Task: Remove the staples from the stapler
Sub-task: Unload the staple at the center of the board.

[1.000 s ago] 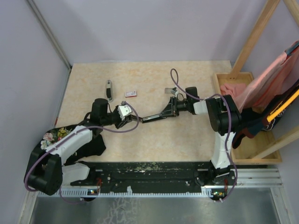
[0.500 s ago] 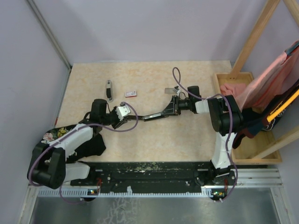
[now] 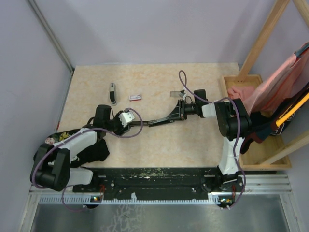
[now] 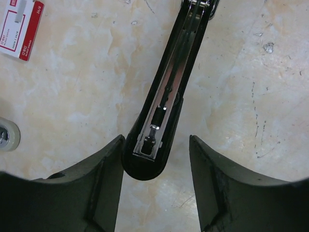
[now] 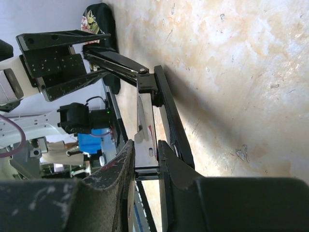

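The black stapler (image 3: 159,119) lies unfolded across the middle of the table. My right gripper (image 5: 145,150) is shut on its silver metal part (image 5: 144,130) at the end away from the hinge, also visible from above (image 3: 179,110). My left gripper (image 4: 155,145) is open, its fingers (image 4: 104,179) on either side of the stapler's rounded black end (image 4: 145,162). The open metal channel (image 4: 169,92) shows a spring pusher; I make out no staples in it. A small grey piece (image 3: 174,94) lies behind the right gripper; I cannot tell whether it is staples.
A red-and-white box (image 3: 135,96) (image 4: 21,24) and a slim dark tool (image 3: 113,93) lie at the back left. A wooden tray (image 3: 228,79) with pink cloth stands at the right edge. The slim dark tool's round grey end shows by the left gripper.
My left gripper has opened and let go of the stapler's end. The right gripper keeps its hold and has barely moved.
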